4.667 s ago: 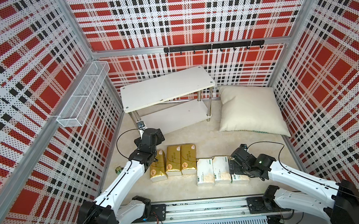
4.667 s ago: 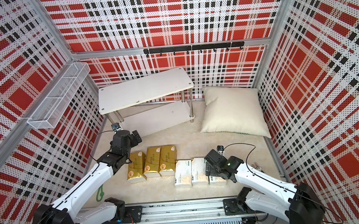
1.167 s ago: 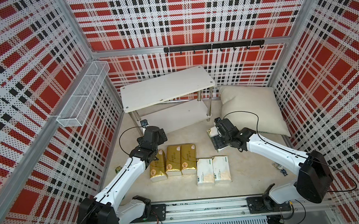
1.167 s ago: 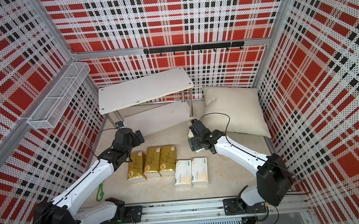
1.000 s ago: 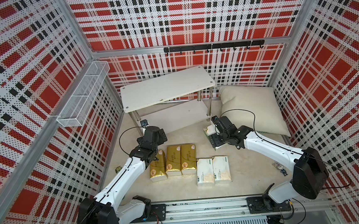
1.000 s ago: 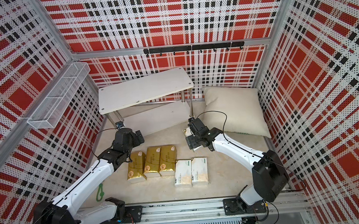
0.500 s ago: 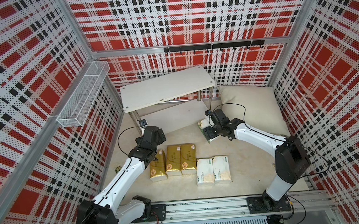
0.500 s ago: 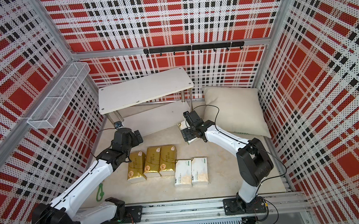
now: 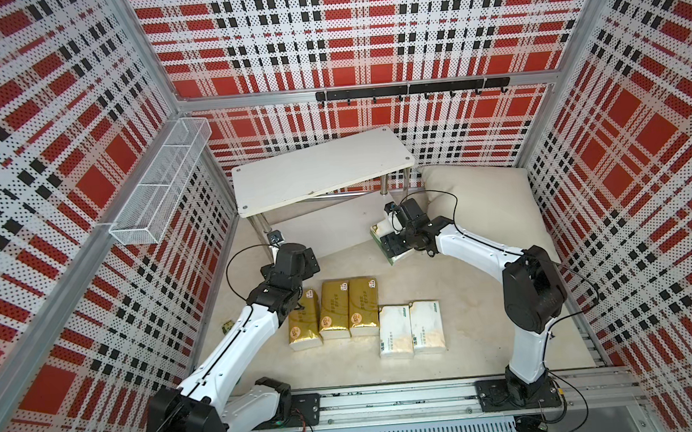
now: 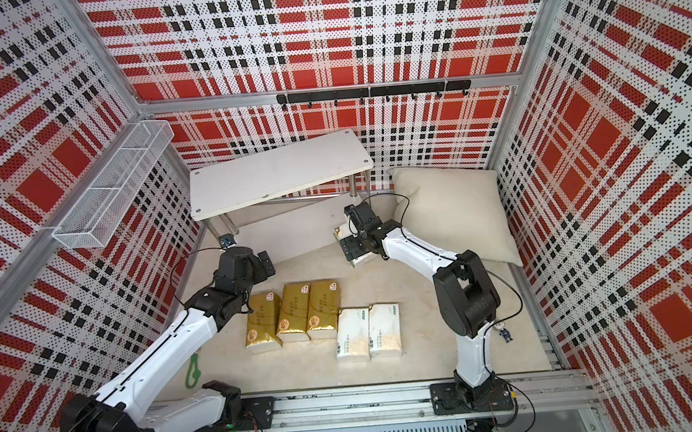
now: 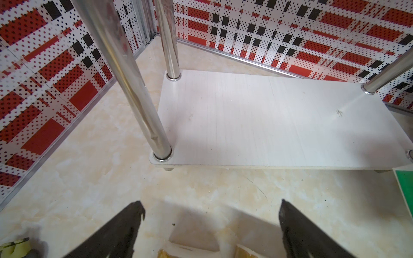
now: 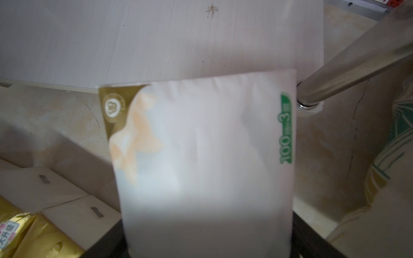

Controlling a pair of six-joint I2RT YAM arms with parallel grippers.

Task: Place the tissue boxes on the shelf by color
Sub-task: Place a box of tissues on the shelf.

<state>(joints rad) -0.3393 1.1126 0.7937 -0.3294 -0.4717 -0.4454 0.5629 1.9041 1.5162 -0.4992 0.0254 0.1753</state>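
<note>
We see the right gripper (image 9: 394, 245) with its fingers clamped on a white tissue pack (image 12: 205, 160), held at the right front corner of the shelf (image 9: 320, 173), by the lower board. The left gripper (image 11: 210, 230) hovers with fingers spread wide over the gold packs (image 9: 334, 309). Two white packs (image 9: 410, 323) lie on the surface.

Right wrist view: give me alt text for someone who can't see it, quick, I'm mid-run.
A white tissue pack with peach print and a green label fills the frame, held in the right gripper, its far end at the edge of the shelf's lower board. A chrome leg stands beside it, and gold packs lie on the floor.
</note>
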